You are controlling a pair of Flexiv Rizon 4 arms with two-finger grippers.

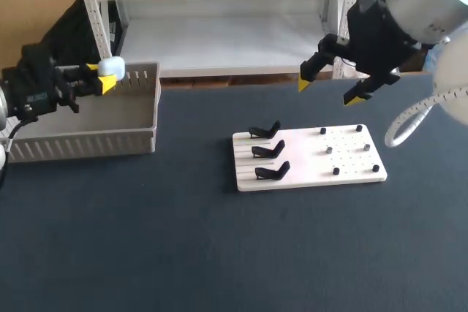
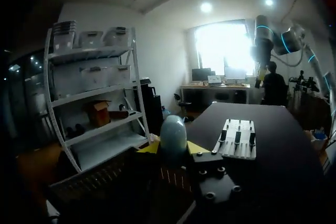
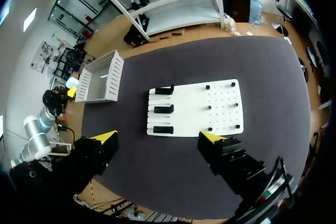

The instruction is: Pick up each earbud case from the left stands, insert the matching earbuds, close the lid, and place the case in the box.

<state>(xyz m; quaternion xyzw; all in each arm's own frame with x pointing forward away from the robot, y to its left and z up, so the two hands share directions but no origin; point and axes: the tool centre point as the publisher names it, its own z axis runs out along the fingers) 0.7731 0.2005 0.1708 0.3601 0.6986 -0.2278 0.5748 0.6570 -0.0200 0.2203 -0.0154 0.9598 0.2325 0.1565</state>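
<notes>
Case [image 1: 111, 68] — pale blue, egg-shaped — sits clenched between the yellow tips of the left gripper [image 1: 102, 78], one finger on each side. In the left wrist view it stands with its long axis pointing out along the fingers, past their tips. It hangs above the box [image 1: 88, 140], over the far part of the box and well clear of the floor inside. So the coming move turns on one thing: the box lies straight below the case, and the ribbed wall just under the fingers is the only thing close. The gap down cannot be judged from these views. A drop from up there might bounce or roll the case; lowering it first looks safer. Whether the lid is fully shut cannot be told, though the case reads as one smooth shape.

The right gripper [image 1: 330, 91] is released, fingers wide apart, holding nothing. It hovers high over the far side of the board [image 1: 344, 162], well apart from the box, so the left arm is plainly the one for this placing.

All three black stands [image 1: 267, 151] on the board's left part look bare. A few small dark and grey pegs dot its right part — too small to name. Nothing lies between the case and the box.
</notes>
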